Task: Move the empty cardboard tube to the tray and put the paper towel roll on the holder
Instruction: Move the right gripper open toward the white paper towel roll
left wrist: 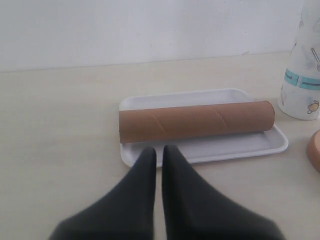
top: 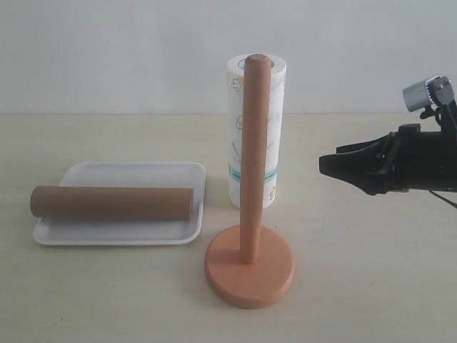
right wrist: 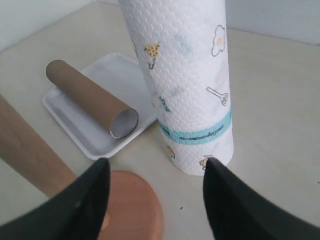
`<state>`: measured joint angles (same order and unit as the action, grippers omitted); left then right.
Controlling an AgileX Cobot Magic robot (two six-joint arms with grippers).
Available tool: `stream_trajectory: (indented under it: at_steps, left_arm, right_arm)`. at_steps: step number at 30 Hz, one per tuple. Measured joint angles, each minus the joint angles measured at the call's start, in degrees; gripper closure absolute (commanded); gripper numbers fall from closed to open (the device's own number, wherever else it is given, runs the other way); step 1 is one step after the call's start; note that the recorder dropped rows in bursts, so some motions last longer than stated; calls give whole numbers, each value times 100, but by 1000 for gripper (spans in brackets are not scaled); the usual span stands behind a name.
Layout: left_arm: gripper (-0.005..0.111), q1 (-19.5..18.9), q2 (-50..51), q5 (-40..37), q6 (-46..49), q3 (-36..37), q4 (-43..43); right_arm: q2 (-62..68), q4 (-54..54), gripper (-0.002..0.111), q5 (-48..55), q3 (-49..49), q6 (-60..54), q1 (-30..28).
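Observation:
The brown cardboard tube [top: 112,203] [left wrist: 196,120] [right wrist: 90,96] lies on its side in the white foam tray [top: 136,175] [left wrist: 235,146] [right wrist: 70,116] at the left. The paper towel roll [top: 275,136] [right wrist: 185,80] [left wrist: 302,80] stands upright on the table behind the wooden holder [top: 251,214], whose post [right wrist: 27,150] and disc base [right wrist: 132,210] are bare. My right gripper [top: 327,163] [right wrist: 156,165] is open and empty, hovering right of the roll. My left gripper [left wrist: 159,151] is shut and empty, held up above the table, well back from the tray; it is out of the exterior view.
The pale tabletop [top: 371,286] runs to a white wall behind. The holder's base edge [left wrist: 315,150] shows at the side of the left wrist view.

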<state>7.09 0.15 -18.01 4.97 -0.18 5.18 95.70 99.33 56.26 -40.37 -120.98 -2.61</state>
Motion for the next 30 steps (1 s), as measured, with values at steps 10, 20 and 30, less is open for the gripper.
stream_trajectory:
  at_steps: [10,20,30]
  left_arm:
    - [103,0,0,0,0,0,0]
    - [103,0,0,0,0,0,0]
    - [103,0,0,0,0,0,0]
  right_arm:
    - [78,12,28,-841,-543,-22,620]
    - [91,12,27,-1706,-703,-22,1126]
    - [100,12,27,-1734,-863,-22,1308]
